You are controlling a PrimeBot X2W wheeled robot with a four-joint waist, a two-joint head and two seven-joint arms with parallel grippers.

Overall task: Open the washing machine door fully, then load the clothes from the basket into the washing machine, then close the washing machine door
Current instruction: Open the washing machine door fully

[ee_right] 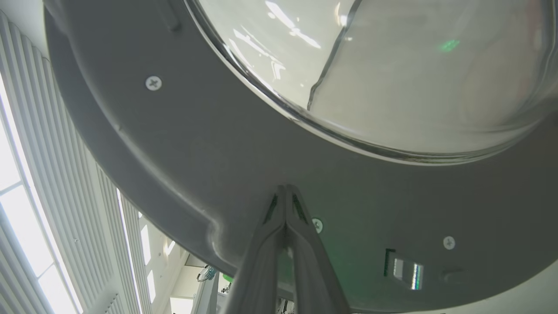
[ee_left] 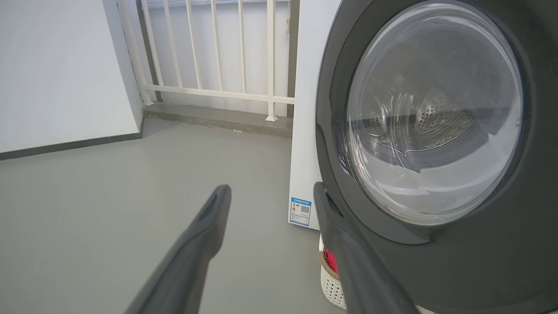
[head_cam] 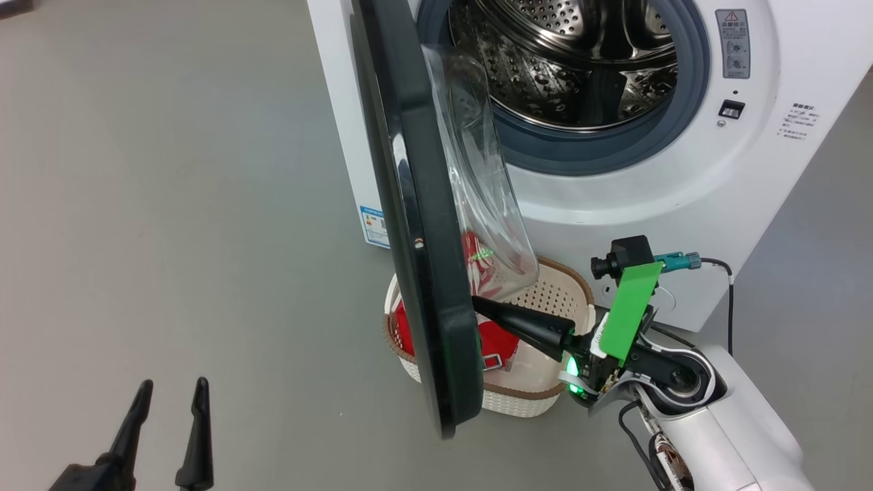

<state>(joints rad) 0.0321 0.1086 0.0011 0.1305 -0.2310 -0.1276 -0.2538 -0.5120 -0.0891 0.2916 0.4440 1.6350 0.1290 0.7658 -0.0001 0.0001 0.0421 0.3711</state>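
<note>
One arm is judged nearer: the right end effector, pinched shut and empty, is set low against the inner face of the half-open washing machine door, while the left end effector, spread wide and empty, is seen well off its outer face.

No word or number is legible. A blue-edged label sticker with a small QR code and coloured bars sits low on the left of the washing machine's front. On the machine's front, right of the drum, is a grey warning plate topped by a red triangle. Lower and further right, a few lines of print are too small to make out.
</note>
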